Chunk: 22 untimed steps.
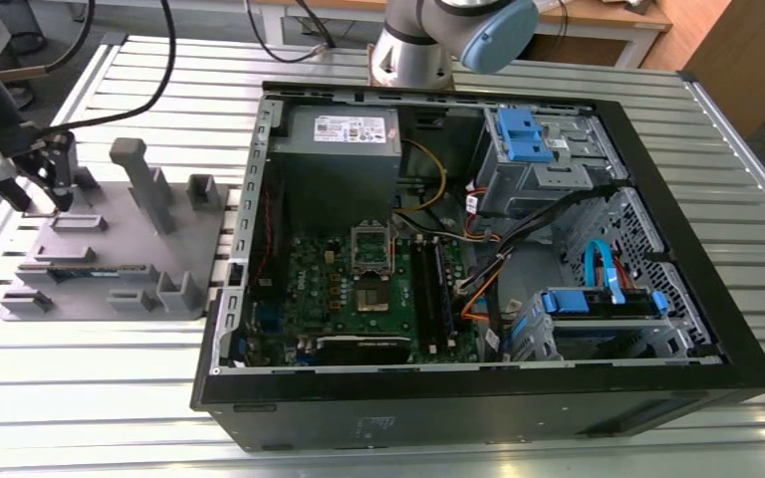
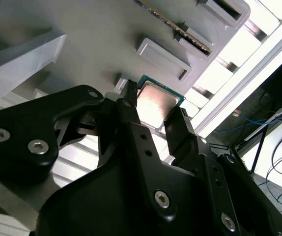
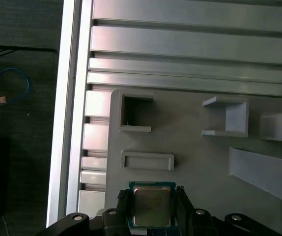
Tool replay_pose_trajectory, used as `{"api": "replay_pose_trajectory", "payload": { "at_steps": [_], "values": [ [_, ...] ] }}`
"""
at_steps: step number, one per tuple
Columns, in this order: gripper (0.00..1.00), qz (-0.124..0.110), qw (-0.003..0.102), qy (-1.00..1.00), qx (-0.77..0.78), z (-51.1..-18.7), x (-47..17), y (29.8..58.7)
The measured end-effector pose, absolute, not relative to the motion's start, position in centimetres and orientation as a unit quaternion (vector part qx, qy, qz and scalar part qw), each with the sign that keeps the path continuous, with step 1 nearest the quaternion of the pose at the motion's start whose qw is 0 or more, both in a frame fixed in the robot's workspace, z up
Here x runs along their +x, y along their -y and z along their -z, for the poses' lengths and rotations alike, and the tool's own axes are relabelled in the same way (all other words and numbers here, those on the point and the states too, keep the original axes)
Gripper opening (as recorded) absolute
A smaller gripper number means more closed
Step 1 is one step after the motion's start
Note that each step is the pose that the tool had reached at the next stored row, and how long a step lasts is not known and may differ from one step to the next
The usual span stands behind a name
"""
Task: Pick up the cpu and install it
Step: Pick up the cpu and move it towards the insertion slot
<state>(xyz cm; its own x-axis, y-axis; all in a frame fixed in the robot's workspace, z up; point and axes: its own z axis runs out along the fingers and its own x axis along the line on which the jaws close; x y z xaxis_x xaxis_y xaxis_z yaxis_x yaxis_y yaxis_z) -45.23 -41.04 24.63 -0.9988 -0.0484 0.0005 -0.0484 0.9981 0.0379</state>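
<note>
While the cpu (image 3: 152, 205) is held flat at 10 o'clock above the fixture plate (image 1: 111, 237) (exterior view), the gripper (image 1: 44, 207) straddles it, closed, clamped. Pick step; grasp likely needs to stay square on opposite edges.

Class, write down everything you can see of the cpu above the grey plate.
The cpu is a small flat square chip with a shiny silver metal top and a thin green border. It is held flat above the grey fixture plate, near the plate's edge. The black gripper brackets two of its opposite sides; it grips the chip.
</note>
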Motion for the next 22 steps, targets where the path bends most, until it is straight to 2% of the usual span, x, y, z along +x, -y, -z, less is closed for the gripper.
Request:
{"api": "replay_pose_trajectory", "payload": {
  "at_steps": [7, 22],
  "values": [
    [0.47, 0.019, 0.001, 1.0, 0.024, -26.3, -45.2, 41.0],
    [0.47, 0.019, 0.001, 1.0, 0.024, -26.5, -45.2, 41.0]
  ]
}}
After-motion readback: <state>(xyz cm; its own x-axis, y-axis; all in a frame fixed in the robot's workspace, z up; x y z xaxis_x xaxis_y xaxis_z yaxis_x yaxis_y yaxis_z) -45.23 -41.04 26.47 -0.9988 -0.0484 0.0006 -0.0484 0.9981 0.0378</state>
